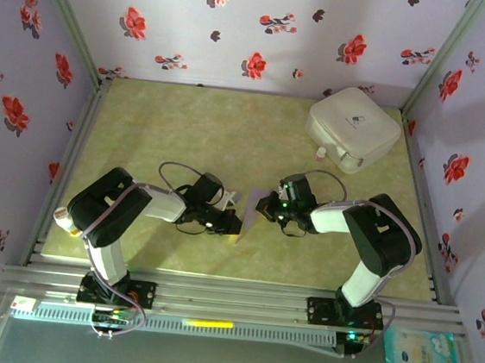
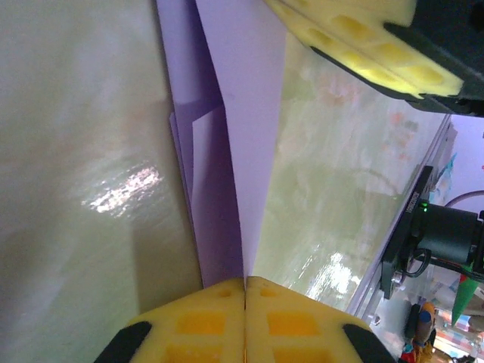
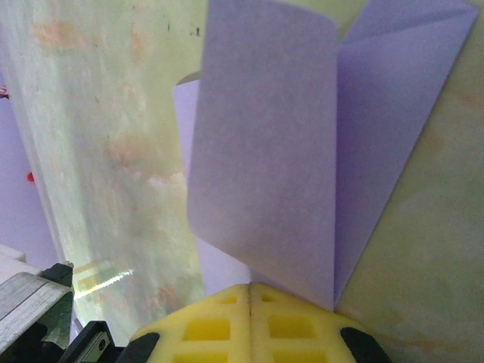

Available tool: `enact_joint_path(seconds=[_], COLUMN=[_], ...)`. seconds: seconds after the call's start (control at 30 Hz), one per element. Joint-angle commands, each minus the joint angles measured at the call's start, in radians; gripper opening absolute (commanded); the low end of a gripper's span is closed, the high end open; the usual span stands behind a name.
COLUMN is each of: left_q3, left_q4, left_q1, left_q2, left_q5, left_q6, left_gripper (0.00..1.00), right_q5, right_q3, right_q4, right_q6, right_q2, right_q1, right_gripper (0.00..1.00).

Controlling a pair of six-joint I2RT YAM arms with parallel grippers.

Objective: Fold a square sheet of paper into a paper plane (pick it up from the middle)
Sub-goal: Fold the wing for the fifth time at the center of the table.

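Observation:
The square sheet of paper (image 1: 246, 210) is pale lavender and folded into layered flaps, held just above the green mat between both arms. In the left wrist view the paper (image 2: 242, 113) runs away as a narrow creased strip from my left gripper (image 2: 245, 283), whose yellow fingers are shut on its near end. My right gripper (image 3: 250, 289) is shut on the opposite end, where the paper (image 3: 265, 151) stands up as a curved flap over a wider pointed layer. From above, the left gripper (image 1: 236, 224) and right gripper (image 1: 261, 208) nearly face each other. The right gripper's fingers (image 2: 355, 41) show beyond the strip.
A white rounded box (image 1: 354, 128) sits at the back right of the green mat (image 1: 187, 132). Flowered lavender walls close in the left, back and right sides. An aluminium rail (image 1: 230, 300) with the arm bases runs along the near edge.

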Motion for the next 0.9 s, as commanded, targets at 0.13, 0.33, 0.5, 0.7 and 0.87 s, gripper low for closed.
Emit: enact_joint_path(seconds=[0.13, 0.33, 0.5, 0.7, 0.87], left_q3=[-0.017, -0.018, -0.020, -0.023, -0.025], left_q4=[-0.195, -0.217, -0.225, -0.243, -0.278], left_q1=[-0.028, -0.034, -0.038, -0.038, -0.040], left_q2=[-0.056, -0.069, -0.076, -0.080, -0.102], left_q5=[-0.014, -0.020, -0.024, -0.026, -0.055], left_q6=[0.049, 0.061, 0.066, 0.074, 0.081], left_gripper=[0.00, 0.08, 0.03, 0.00, 0.09], right_q5=[0.083, 0.088, 0.092, 0.096, 0.099], right_q3=[-0.006, 0.003, 0.004, 0.004, 0.004], right_q4=[-0.123, -0.142, -0.155, -0.158, -0.164], right_q6=[-0.030, -0.037, -0.039, -0.039, -0.038], right_q2=[0.041, 0.040, 0.039, 0.037, 0.037], right_q1=[0.006, 0.011, 0.011, 0.013, 0.014], right_gripper=[0.02, 0.02, 0.02, 0.02, 0.02])
